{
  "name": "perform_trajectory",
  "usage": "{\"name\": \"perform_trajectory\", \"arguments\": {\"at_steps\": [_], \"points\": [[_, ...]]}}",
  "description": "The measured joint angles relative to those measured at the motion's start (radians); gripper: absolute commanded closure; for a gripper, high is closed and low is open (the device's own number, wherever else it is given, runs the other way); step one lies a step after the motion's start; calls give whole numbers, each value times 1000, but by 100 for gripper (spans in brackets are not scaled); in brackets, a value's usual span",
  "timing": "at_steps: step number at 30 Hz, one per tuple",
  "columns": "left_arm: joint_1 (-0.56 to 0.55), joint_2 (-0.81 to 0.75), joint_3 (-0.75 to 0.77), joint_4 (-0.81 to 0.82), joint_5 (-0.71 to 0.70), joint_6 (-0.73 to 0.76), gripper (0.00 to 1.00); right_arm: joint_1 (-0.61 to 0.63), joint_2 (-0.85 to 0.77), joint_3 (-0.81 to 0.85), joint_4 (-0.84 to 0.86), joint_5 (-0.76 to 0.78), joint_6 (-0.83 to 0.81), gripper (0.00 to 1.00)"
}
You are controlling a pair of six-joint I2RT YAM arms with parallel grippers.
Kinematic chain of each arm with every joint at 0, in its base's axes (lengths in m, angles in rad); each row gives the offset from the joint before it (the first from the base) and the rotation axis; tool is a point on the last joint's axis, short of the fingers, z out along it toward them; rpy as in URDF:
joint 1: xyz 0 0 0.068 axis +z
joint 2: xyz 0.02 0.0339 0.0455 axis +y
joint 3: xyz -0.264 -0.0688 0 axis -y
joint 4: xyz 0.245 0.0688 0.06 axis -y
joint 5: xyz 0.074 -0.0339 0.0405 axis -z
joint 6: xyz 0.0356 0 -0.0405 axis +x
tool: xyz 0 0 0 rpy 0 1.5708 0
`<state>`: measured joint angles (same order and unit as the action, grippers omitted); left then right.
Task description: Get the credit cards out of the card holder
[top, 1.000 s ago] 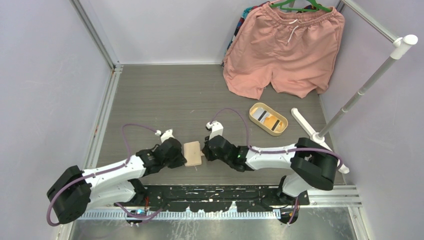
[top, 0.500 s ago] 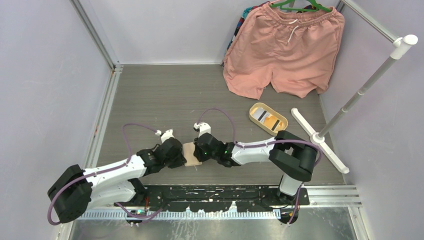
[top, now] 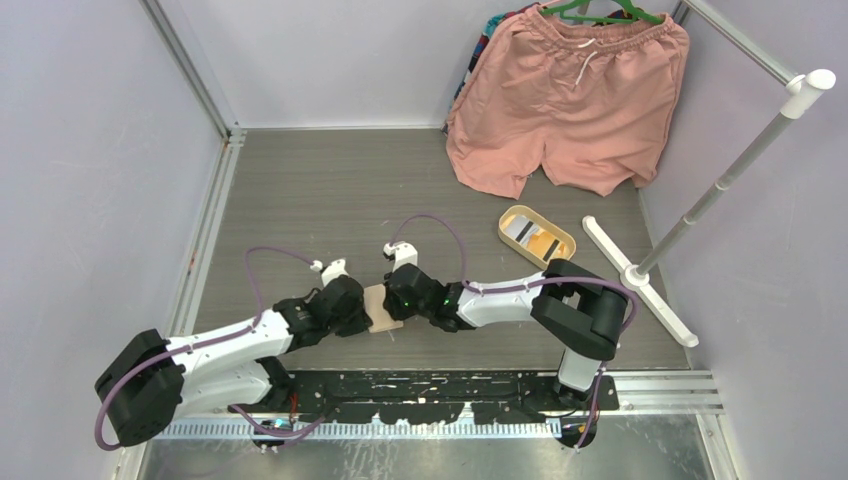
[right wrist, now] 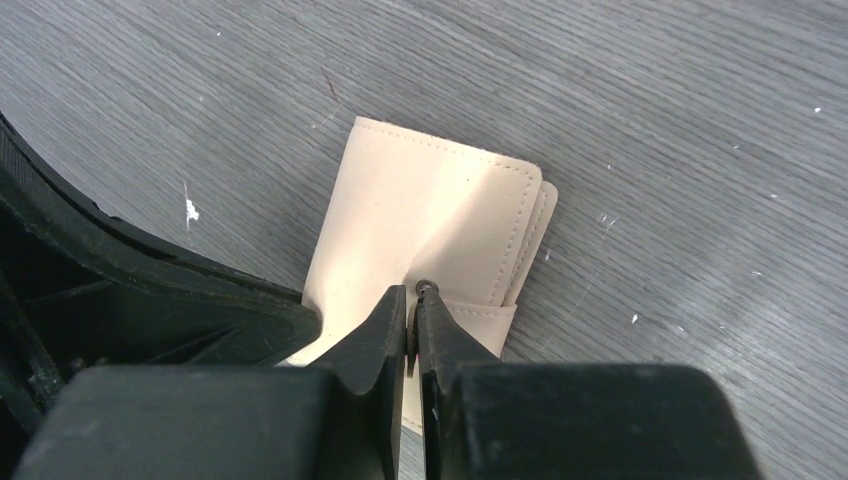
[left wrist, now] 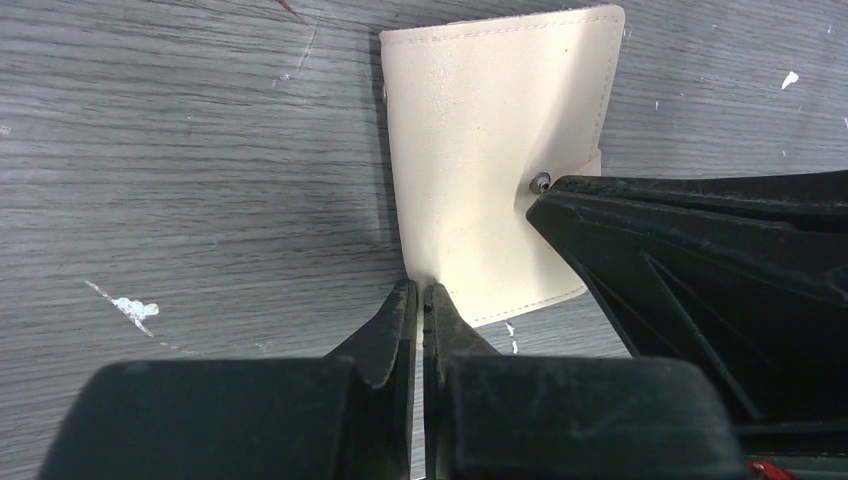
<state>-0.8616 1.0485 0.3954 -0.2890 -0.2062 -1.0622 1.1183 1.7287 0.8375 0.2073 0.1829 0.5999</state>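
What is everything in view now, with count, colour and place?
card holder: one, cream-tan, closed, front centre
tray: one, tan oval, right of centre
credit cards: at least two, orange-yellow and whitish, in tray
shorts: one pair, pink, hanging back right
rack: one, white, right side
table: one, grey, under everything
left gripper: one, black, jaws shut on card holder edge
right gripper: one, black, jaws shut on its snap tab

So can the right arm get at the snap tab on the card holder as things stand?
Looks like yes: the right gripper sits closed at the snap tab of the card holder, right by its stud. The left gripper pinches the opposite edge, clear of the tab.
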Motion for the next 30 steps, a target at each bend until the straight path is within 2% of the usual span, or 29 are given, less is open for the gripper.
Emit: {"name": "perform_trajectory", "arguments": {"at_steps": [21, 28, 30], "points": [[0, 21, 10, 0, 1, 23, 100, 2, 0, 25, -7, 93, -25, 94], [0, 26, 13, 0, 1, 23, 100, 2, 29, 40, -6, 96, -33, 86], [0, 26, 13, -1, 1, 23, 100, 2, 35, 40, -3, 96, -33, 81]]}}
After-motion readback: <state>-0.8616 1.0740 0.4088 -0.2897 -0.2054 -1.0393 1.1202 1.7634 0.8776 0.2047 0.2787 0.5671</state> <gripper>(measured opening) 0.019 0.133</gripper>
